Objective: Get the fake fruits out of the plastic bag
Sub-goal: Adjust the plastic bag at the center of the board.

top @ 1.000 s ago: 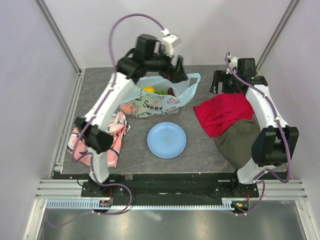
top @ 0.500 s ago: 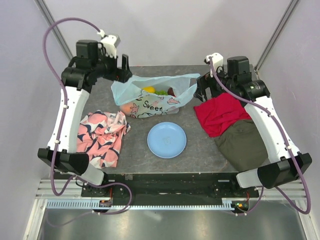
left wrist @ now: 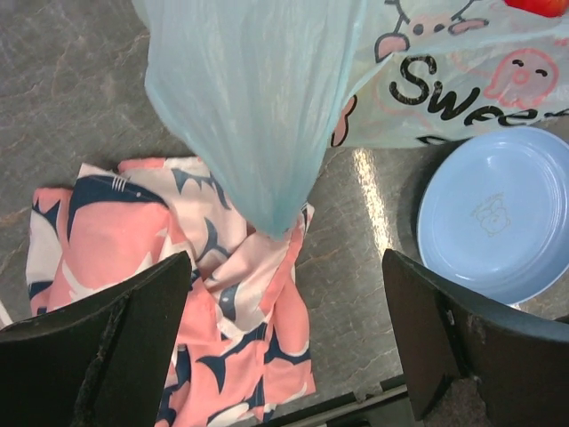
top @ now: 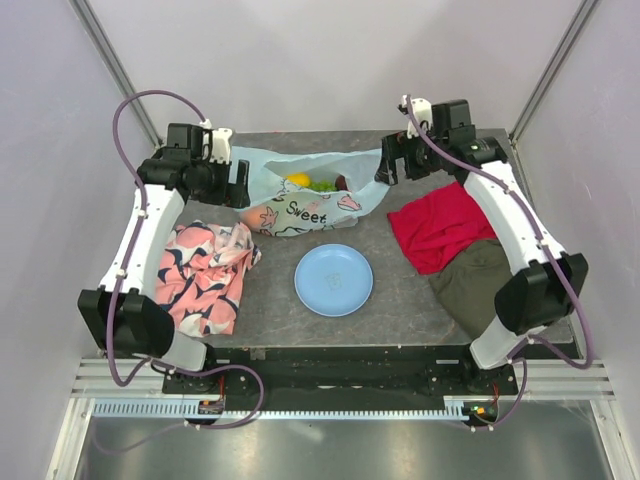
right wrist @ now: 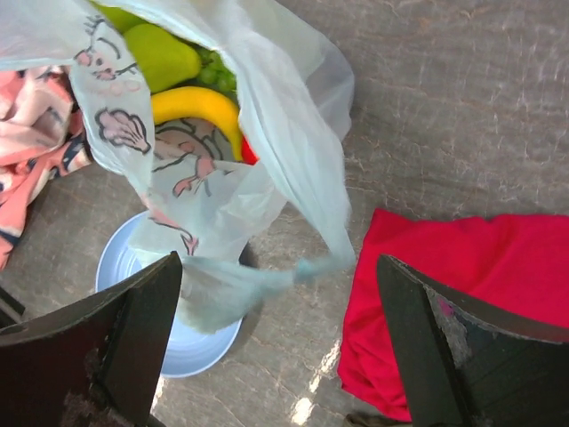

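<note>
Top external, pale-blue plastic bag (top: 296, 212) w/ fruits (top: 320, 184)

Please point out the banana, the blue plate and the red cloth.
banana (right wrist: 200, 107), right wrist view, middle of its yellow curve
blue plate (top: 333, 280), top external view, bare centre
red cloth (top: 445, 225), top external view, its middle

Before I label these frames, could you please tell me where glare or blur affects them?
Left wrist: a bright glare streak on the table beside the plate. Right wrist: a small glare patch by the red cloth. Top external: evenly lit, sharp.
</note>
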Motion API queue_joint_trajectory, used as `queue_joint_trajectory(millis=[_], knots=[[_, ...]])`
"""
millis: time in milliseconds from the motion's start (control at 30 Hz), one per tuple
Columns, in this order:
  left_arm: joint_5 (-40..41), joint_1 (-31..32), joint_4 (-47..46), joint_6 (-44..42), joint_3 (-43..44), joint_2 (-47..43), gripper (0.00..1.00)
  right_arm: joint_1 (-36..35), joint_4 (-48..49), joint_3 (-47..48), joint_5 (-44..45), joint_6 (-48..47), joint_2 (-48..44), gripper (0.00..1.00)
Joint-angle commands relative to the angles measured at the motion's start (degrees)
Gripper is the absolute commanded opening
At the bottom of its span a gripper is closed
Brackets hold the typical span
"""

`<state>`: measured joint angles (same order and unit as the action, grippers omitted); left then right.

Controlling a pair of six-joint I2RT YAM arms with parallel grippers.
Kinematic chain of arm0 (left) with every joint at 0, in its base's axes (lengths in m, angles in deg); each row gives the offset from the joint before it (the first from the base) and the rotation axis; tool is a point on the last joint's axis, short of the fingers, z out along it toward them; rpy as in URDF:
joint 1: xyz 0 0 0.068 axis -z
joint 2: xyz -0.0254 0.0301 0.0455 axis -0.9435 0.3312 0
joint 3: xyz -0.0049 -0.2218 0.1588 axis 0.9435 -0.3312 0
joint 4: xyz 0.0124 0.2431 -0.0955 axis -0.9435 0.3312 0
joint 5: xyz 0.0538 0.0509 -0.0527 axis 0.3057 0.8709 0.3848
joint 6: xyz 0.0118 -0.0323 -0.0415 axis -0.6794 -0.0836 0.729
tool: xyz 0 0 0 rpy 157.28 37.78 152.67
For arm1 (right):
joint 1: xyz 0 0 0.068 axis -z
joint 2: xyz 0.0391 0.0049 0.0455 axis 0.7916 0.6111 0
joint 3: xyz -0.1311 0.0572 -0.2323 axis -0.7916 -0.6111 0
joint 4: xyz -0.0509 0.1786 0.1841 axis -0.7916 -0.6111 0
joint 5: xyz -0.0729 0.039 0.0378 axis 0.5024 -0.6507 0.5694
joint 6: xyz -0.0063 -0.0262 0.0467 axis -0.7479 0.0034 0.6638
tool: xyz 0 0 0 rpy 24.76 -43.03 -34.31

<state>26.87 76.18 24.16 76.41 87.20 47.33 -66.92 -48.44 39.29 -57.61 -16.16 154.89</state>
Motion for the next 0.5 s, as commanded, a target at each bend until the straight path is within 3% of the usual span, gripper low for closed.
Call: queue_joint_trajectory(millis=[0,67,100,133,167,200,267,300,367,467], knots=[[-1.96,0.11,-5.32,0.33,2.19,5.32,0.89,-0.26,2.94,4.30,4.13,4.47,3.42,0.98],[-2.74,0.11,-6.54,-0.10,3.94,8.40,0.80,-0.18,4.43,4.57,5.01,5.70,4.83,0.98],[-3.71,0.11,-8.03,-0.19,4.82,9.63,0.63,-0.26,5.83,5.61,5.19,6.05,5.36,0.93],[-4.24,0.11,-8.57,-0.28,5.96,10.77,0.47,-0.18,6.54,6.49,5.28,6.05,6.84,0.84],[-4.77,0.11,-8.83,-0.72,9.71,14.18,0.28,-0.26,6.90,7.81,5.11,5.71,7.99,0.62],[-6.08,0.11,-9.01,-0.90,12.27,16.13,0.03,-0.18,7.42,10.95,5.54,5.35,9.22,0.48],[-8.44,0.11,-9.01,-1.07,21.49,22.95,0.02,0.44,8.74,14.57,8.07,4.83,13.34,0.17],[-10.12,0.11,-9.27,-1.25,25.01,25.18,0.02,0.79,9.62,18.85,9.05,4.65,14.92,0.12],[-12.67,0.11,-9.71,-1.17,37.21,32.88,0.02,2.01,11.02,25.01,11.77,3.86,21.07,0.10],[-15.04,0.19,-9.89,0.68,58.30,41.08,0.02,4.21,12.34,42.14,14.15,3.15,31.26,0.10]])
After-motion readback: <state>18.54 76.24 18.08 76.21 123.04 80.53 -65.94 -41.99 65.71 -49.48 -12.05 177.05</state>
